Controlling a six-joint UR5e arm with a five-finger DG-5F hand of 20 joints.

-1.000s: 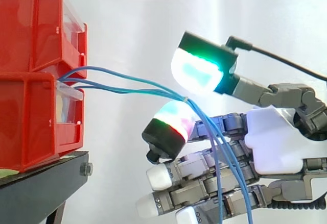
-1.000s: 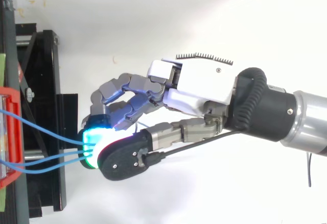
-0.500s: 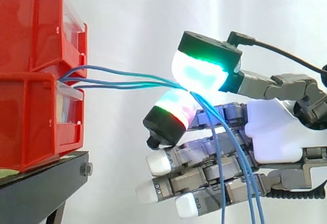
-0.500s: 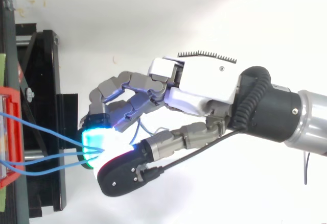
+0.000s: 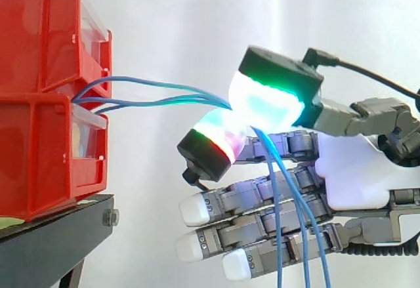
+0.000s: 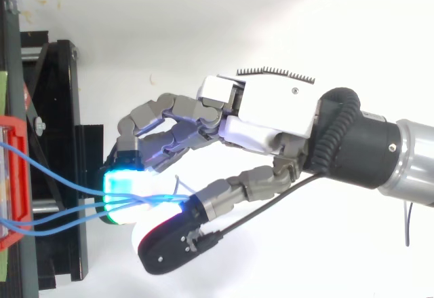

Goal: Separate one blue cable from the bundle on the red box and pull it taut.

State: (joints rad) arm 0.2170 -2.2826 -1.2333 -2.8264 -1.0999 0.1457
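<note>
Three blue cables point(image 5: 151, 92) come out of the gap between the stacked red bins point(image 5: 39, 104) and run right, drawn together between two glowing pads of the hand point(image 5: 357, 170). The thumb pad point(image 5: 269, 104), green and white, presses down on a finger's pad point(image 5: 216, 142), and the cables are pinched between them. Behind the pinch the cables drop loosely point(image 5: 295, 235) across the other fingers, which are stretched out below. From above, the cables point(image 6: 61, 206) fan out from the bin's edge point(image 6: 15, 176) to the glowing pads point(image 6: 122, 193), all held together.
The bins rest on a black stand point(image 5: 52, 235) whose frame point(image 6: 57, 142) lies just left of the fingertips. A white curtain hangs behind. The arm point(image 6: 380, 152) comes in from the right.
The thumb pad has slid sideways across the finger's pad. The pinch point has risen a little, and the cables now run nearly level from the bins.
</note>
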